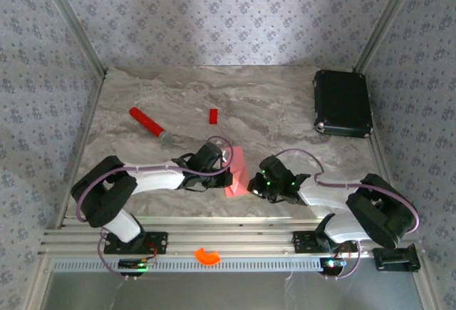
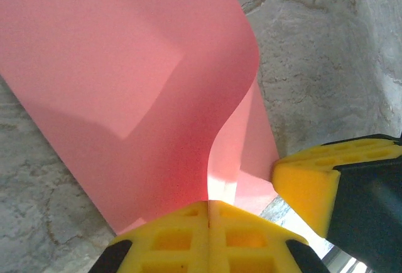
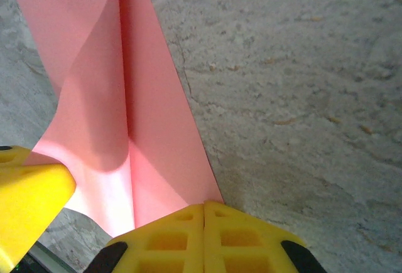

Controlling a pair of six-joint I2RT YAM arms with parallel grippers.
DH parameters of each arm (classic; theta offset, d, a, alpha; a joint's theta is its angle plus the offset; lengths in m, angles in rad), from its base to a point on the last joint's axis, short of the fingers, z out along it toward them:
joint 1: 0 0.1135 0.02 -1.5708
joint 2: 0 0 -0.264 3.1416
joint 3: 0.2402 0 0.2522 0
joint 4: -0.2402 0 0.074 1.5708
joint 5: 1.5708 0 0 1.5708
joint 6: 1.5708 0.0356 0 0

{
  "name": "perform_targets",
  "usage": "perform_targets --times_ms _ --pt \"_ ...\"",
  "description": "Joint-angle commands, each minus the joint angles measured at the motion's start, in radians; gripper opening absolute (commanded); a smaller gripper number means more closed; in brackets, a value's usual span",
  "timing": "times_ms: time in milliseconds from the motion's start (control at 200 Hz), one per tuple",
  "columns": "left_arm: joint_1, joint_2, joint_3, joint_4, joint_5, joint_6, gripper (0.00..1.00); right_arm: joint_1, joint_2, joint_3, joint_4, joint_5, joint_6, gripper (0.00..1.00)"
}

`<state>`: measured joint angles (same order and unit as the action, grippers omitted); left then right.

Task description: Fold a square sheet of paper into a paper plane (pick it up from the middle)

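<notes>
The square sheet of paper, salmon pink, stands bent between my two grippers near the table's front edge. In the left wrist view the sheet curves up and folds over itself. My left gripper is shut on its lower edge. In the right wrist view the sheet shows a lengthwise crease, and my right gripper is shut on its near corner. From above, the left gripper and right gripper face each other across the sheet. The right gripper's yellow finger touches the sheet's edge.
A red stick with a grey tip lies at the back left and a small red block behind the grippers. A black case sits at the back right. An orange piece rests on the front rail. Patterned walls enclose the marble table.
</notes>
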<state>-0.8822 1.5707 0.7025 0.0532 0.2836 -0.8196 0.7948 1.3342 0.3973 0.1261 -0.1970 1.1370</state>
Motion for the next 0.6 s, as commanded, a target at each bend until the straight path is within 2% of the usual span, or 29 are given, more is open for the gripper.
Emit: perform_targets --times_ms 0,595 --pt "0.01 -0.006 0.021 -0.022 0.025 0.029 0.0 0.004 -0.002 0.001 -0.074 0.024 0.001 0.07" --pt "0.026 0.013 0.026 -0.036 0.032 0.05 0.0 0.003 0.013 0.014 -0.073 0.021 -0.002 0.07"
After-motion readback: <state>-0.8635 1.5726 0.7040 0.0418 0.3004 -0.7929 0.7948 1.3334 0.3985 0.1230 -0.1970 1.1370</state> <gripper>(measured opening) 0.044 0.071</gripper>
